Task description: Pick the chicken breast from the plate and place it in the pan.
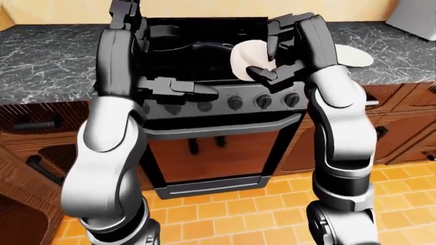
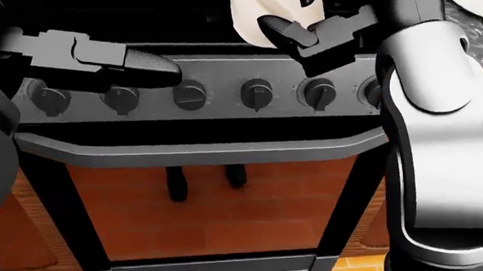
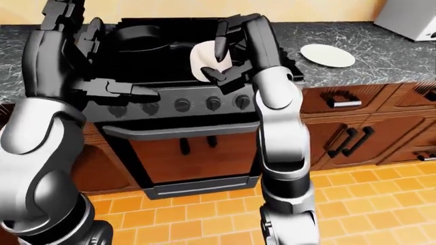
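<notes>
The right hand (image 3: pixel 221 56) is raised over the black stove (image 3: pixel 184 104), with its fingers (image 3: pixel 219 47) curled round the pale chicken breast (image 3: pixel 203 60). One finger presses the meat from above and another supports it from below. The chicken breast hangs above the stove top, just right of the dark pan (image 3: pixel 139 38) in the right-eye view. The white plate (image 3: pixel 327 55) rests on the marble counter (image 3: pixel 382 56), well apart to the right. The left hand (image 3: pixel 126 89) is held level near the control knobs (image 3: pixel 182 104), fingers extended and holding nothing.
</notes>
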You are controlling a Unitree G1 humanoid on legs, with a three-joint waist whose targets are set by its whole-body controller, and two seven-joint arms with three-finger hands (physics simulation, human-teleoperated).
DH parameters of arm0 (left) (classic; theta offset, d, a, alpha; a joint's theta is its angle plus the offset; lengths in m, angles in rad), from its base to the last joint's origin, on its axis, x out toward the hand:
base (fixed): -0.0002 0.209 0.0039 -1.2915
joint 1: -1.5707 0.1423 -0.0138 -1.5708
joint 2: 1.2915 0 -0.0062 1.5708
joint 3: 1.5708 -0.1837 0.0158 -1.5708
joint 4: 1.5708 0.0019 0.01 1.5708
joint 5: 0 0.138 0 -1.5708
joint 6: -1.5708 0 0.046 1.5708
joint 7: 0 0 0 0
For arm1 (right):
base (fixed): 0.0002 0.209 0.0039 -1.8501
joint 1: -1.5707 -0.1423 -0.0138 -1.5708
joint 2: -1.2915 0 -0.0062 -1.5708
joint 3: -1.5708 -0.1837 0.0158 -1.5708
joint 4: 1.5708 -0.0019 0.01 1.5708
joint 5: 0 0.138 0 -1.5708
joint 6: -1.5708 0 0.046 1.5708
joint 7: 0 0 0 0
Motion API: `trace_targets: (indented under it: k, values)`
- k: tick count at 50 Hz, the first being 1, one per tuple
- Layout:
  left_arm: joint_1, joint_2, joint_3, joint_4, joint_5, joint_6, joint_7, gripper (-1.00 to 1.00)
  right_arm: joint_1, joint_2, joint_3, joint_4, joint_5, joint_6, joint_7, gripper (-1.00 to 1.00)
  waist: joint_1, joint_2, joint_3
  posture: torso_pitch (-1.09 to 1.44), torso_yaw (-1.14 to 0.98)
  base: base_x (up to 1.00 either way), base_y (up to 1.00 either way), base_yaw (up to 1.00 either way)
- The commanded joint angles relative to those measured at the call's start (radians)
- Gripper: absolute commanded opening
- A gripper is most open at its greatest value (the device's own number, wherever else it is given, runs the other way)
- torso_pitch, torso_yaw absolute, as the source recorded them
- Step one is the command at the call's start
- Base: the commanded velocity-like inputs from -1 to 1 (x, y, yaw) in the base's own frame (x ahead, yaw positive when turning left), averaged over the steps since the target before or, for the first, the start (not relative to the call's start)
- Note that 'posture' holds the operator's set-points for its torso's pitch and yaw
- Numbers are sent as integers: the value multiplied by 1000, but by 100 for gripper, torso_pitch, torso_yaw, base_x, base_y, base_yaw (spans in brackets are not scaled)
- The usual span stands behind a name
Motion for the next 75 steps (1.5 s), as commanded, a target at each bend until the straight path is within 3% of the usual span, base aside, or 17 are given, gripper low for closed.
trace_targets:
  k: [1,6,14,15,18,21,27,29,33,35,37,38,41,46,49,56,75]
  values:
    - [-35,1,-14,-34,-9,-38,-7,100,-35,-17,-37,-48,-15,-35,-23,-100,-8,9,-31,0,0,0,0,0]
    - [-36,1,-13,-33,-8,-38,-7,100,-39,-19,-40,-61,-4,-38,-23,-100,15,-44,-38,0,0,0,0,0]
    - [-33,-1,-13,-24,-8,-50,-6,100,-43,-25,-46,-52,7,-39,-38,-100,9,-7,-54,0,0,0,0,0]
    - [-35,-1,-14,-26,-8,-46,-6,100,-41,-27,-45,-46,6,-39,-40,-100,7,-3,-87,0,0,22,0,0]
    - [-36,-2,-14,-26,-8,-46,-6,100,-42,-29,-44,-46,5,-35,-42,-100,6,4,-10,0,0,54,0,0]
    - [-36,1,-9,-30,-10,-44,-7,100,-44,-31,-41,-57,-1,-29,-40,-100,13,-3,9,0,0,71,0,0]
    - [-43,6,-4,-38,-15,-33,-3,100,-46,-31,-39,-65,-7,-27,-37,-100,22,-60,-32,0,0,72,0,0]
    - [-41,7,-3,-37,-17,-36,-3,100,-47,-30,-40,-64,-8,-26,-37,-100,21,-48,-15,0,0,71,0,0]
    - [-41,10,0,-38,-22,-38,0,100,-50,-27,-39,-67,-8,-23,-37,-100,20,-60,-52,0,0,18,0,0]
    - [-42,10,0,-39,-24,-36,2,100,-51,-24,-41,-70,-5,-21,-38,-100,13,-38,-40,0,0,0,0,0]
    - [-40,11,-1,-39,-25,-38,3,100,-51,-24,-42,-73,-3,-21,-39,-100,11,25,-49,0,0,0,0,0]
    - [-39,11,-2,-39,-25,-39,3,100,-49,-26,-41,-73,-6,-24,-41,-100,7,0,-50,0,0,0,0,0]
    - [-40,11,-2,-39,-27,-38,3,100,-50,-28,-40,-76,-11,-21,-39,-100,14,44,-27,0,0,0,0,0]
    - [-39,12,-2,-37,-28,-39,4,100,-47,-29,-35,-76,-21,-19,-33,-100,13,11,4,0,0,0,0,0]
    - [-41,12,-2,-38,-30,-37,5,100,-43,-31,-33,-74,-27,-25,-25,-100,21,-63,-19,0,0,0,0,0]
    - [-41,11,-4,-36,-29,-39,6,100,-42,-28,-37,-70,-30,-29,-22,-100,1,27,-44,0,0,0,0,0]
    - [-42,9,-7,-44,-25,-30,5,100,-29,-19,-33,-76,-45,-48,-24,-100,14,4,-69,0,0,0,0,9]
